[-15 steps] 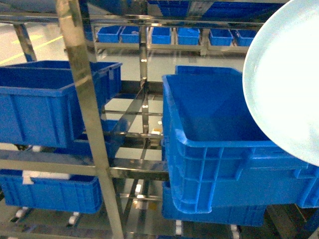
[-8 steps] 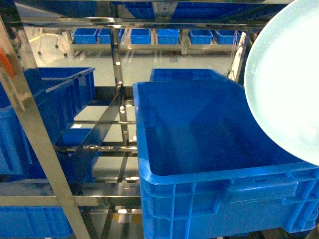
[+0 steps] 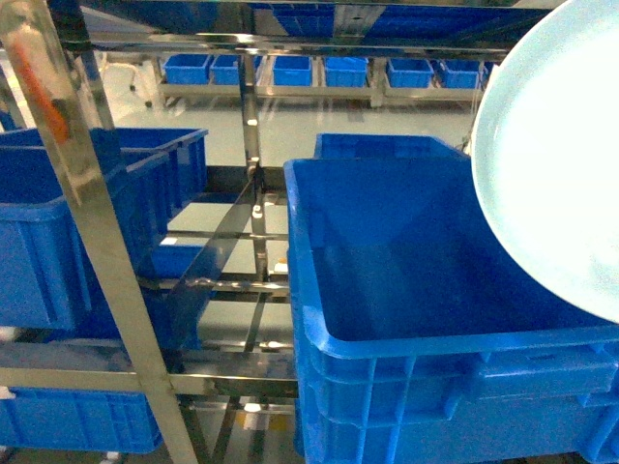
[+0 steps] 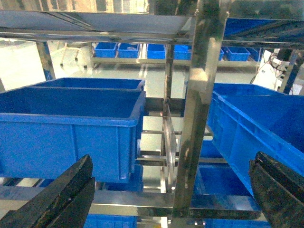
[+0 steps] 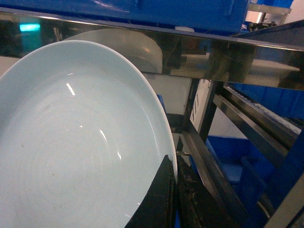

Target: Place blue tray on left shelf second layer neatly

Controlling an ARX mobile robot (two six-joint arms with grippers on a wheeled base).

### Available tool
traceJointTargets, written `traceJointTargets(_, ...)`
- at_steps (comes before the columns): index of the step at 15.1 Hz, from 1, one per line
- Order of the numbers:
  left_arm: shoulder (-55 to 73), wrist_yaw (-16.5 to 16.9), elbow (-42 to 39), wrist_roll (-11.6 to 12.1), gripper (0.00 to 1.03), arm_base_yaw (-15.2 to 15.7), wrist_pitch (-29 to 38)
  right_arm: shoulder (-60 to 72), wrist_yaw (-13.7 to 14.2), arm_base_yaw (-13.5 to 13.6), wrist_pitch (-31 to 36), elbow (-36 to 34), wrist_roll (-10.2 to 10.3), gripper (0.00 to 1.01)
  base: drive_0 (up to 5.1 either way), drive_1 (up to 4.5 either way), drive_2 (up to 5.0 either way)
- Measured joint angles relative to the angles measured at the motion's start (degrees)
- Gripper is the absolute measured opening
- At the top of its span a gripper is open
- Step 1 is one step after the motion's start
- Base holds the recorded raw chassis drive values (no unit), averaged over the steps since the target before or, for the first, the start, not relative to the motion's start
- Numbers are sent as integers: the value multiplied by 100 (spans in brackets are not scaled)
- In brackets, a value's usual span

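1. Head view: blue tray [image 3: 556, 164] held high at right, tilted, above the near crate [image 3: 435, 319] (likely to clear its rim).
2. Right gripper [image 5: 173, 190] pinches the tray's rim; left gripper [image 4: 166, 194] spread wide, empty.
3. Near crate and left crate [image 3: 58, 222] look empty.
4. Left shelf second layer [image 3: 208, 362] not yet reached.

Since half a second ago the whole rack scene has slid a little to the right in the head view: the near blue crate [image 3: 455, 319] sits further right, and the steel post [image 3: 106, 242] at the left too. The blue tray [image 3: 556, 155] seems barely shifted, though its edge is cropped.
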Motion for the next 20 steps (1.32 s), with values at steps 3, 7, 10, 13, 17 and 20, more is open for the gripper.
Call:
traceJointTargets(3, 0, -9, 0, 0, 98, 11, -4, 0, -17, 0, 2, 0, 0, 2, 0, 0, 0)
traceJointTargets(7, 0, -4, 0, 0, 98, 11, -2, -85, -306, -157, -492, 2, 214, 2, 0, 0, 0)
traceJointTargets(10, 0, -4, 0, 0, 98, 9, -2, 138, -680, -505, -1270, 2, 1488, 2, 0, 0, 0)
traceJointTargets(13, 0, -2, 0, 0, 98, 9, -2, 988, -785, -570, -730, 216, 2358, 2, 0, 0, 0)
traceJointTargets(17, 0, -2, 0, 0, 98, 9, -2, 2824, -695, -590, 35, 1025, 2975, 2, 0, 0, 0)
traceJointTargets(20, 0, -2, 0, 0, 98, 11, -4, 3532, -468, -420, 79, 1591, 3036, 2, 0, 0, 0)
